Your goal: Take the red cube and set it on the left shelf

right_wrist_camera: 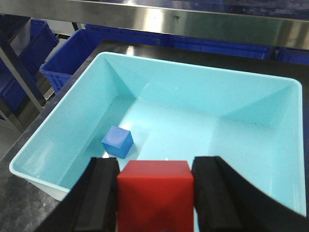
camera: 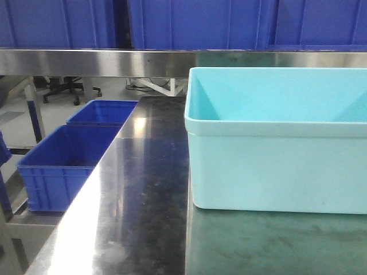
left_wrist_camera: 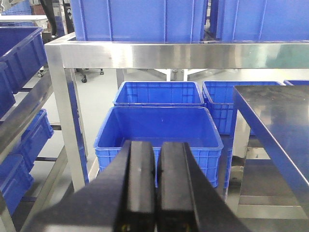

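In the right wrist view the right hand [right_wrist_camera: 155, 189] is clenched on the red cube [right_wrist_camera: 155, 199], with 2 black fingers [right_wrist_camera: 103, 191] pressed against its left and right faces. The cube shows against the near part of the turquoise bin [right_wrist_camera: 203, 77]; how high it sits above the bin floor cannot be told. At 11 o'clock from the red cube, farther in, 1 blue cube [right_wrist_camera: 117, 141] lies on the bin floor, near the left wall. The bin stands on the dark steel surface [camera: 143, 189], toward its 3 o'clock side in the front view. In the left wrist view the left hand [left_wrist_camera: 157, 181] is clenched with its 2 pads touching and nothing between them. Past it at 12 o'clock, low down, 2 blue crates [left_wrist_camera: 159, 128] sit one behind the other, beside the edge of the surface at 3 o'clock. Farther still stands the left shelf [left_wrist_camera: 169, 55], with its steel post at 9 o'clock and its rail running across, and more deep-blue crates [left_wrist_camera: 140, 19] rest on top of that rail.
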{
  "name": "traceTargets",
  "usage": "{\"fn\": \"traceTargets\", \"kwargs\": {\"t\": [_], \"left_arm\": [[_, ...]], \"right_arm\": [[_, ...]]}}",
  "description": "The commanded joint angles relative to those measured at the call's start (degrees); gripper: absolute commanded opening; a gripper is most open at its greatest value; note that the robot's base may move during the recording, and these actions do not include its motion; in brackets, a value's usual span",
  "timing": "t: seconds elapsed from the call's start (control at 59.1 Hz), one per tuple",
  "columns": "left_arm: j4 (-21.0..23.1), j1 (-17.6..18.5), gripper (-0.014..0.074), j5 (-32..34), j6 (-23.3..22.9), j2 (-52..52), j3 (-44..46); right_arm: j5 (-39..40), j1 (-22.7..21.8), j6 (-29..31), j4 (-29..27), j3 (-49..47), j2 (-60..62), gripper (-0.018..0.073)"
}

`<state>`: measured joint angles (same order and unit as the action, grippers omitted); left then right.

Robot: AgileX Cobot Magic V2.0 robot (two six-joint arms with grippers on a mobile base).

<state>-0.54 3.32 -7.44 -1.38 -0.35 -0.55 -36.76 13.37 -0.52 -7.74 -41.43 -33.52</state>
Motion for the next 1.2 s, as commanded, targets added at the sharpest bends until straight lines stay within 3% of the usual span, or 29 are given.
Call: {"fn": "traceTargets", "kwargs": {"t": [0.0,1.184], "left_arm": [[0.17,0.37,0.0101,5.03,-0.05,-0.92,-1.32],[0.17,0.37,0.0101,5.03,-0.05,-0.92,-1.32]], "right_arm": [[4.15,-0.02,0.52,-0.43,-1.43,0.07,0.0054],[4.15,-0.02,0.52,-0.43,-1.43,0.07,0.0054]]}}
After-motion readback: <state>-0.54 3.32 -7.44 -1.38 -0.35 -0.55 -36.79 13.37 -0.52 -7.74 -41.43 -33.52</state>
